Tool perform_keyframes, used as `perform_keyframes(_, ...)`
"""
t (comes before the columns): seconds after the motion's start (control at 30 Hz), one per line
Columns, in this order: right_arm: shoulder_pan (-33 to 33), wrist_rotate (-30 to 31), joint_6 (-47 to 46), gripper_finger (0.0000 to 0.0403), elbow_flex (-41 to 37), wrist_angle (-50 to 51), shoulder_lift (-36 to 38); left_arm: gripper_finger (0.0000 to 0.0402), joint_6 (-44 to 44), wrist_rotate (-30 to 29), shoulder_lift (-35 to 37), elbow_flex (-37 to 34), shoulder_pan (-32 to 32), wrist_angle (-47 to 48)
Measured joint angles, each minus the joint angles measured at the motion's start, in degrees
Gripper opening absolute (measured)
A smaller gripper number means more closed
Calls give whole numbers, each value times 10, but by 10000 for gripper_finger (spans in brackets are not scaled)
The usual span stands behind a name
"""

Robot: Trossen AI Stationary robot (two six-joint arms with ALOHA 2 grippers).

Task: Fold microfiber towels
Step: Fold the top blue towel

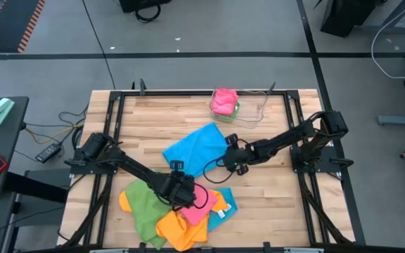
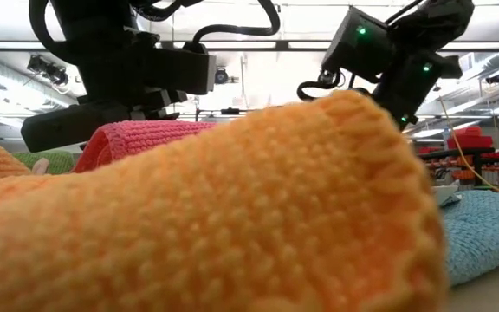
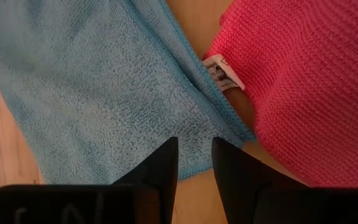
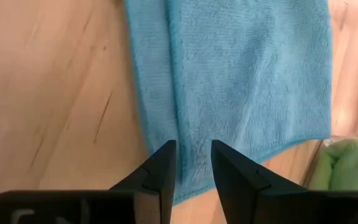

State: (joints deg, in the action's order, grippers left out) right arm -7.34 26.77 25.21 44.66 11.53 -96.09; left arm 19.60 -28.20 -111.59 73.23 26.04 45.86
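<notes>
Near the table's [image 1: 146, 116] front edge sits a heap of towels — green [image 1: 143, 209], orange [image 1: 178, 228], pink [image 1: 197, 200], a blue one [image 1: 223, 206] with a white tag [image 3: 224, 73], print unreadable. Left gripper [image 1: 185, 190] over the pink one, right gripper [image 1: 235, 160] at the spread sky-blue towel [image 1: 195, 147] mid-table — both with fingers slightly apart, holding nothing. Clear tray [image 1: 232, 109] with folded towels sits at the back edge. Orange cloth blocks the low view.

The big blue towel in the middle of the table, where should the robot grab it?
Probably by the corner or hem of the blue towel nearest the right gripper, coming straight down from above. It lies spread on the wooden table, so only a thin edge offers something for the jaws to pinch.
</notes>
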Motion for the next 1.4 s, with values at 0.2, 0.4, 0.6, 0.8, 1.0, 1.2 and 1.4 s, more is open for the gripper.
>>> perform_keyframes(0.2, 6, 14, -5, 110, -15, -10, -1, 107, 2, 0, 0, 0, -2, -1)
perform_keyframes(0.4, 4, 32, -12, 110, -38, -42, -1, 107, 3, 0, 0, 0, -2, -1)
perform_keyframes(0.6, 4, 56, -10, 110, -40, -60, -1, 107, 3, 0, 0, 0, -2, -1)
perform_keyframes(0.8, 4, 58, -10, 104, -40, -67, -1, 107, 3, 0, 0, 0, -2, -2)
perform_keyframes(1.0, 5, 78, -10, 65, -40, -81, -1, 107, 6, 0, 0, 0, -2, -2)
perform_keyframes(1.2, 18, 78, -17, 40, -40, -93, -1, 107, 8, 0, 0, 0, -1, -2)
perform_keyframes(1.4, 14, 81, -2, 39, -39, -92, 9, 107, 7, 0, 0, 0, 3, 1)
